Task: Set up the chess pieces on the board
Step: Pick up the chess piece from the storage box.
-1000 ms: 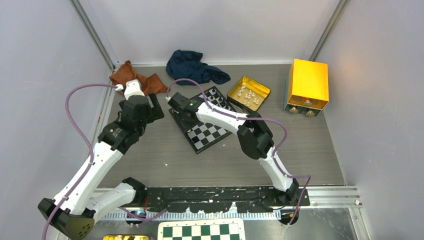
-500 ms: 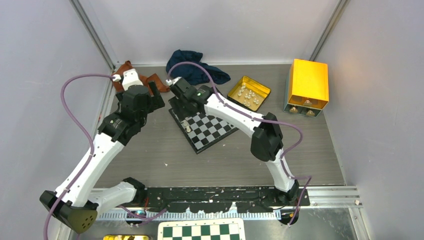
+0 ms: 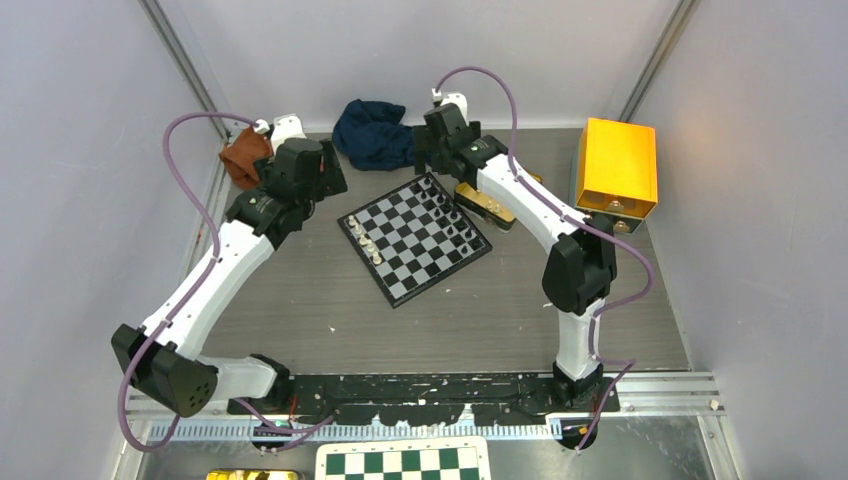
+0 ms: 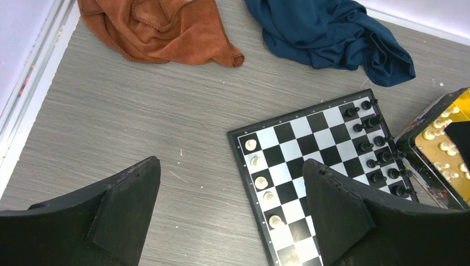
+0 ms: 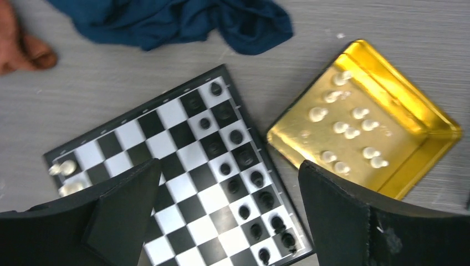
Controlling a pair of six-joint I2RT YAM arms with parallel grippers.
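Lying seemingly near right pincer [image 5: 228,166]: board [image 5: 183,172]

Rust-brown cloth [image 3: 240,158] crumpled at far left corner. Navy cloth [image 3: 370,135] bunched to its right along the far wall, not touching it. Shallow gold tray [image 5: 404,105] near-right of navy cloth. Yellow-orange box [image 3: 615,165] far right. Green-white checkered sheet [image 3: 403,462] at near edge. Grey wood-grain tabletop [image 3: 450,330].

Black, white chess pieces [image 4: 260,182] lining board [image 3: 420,250]
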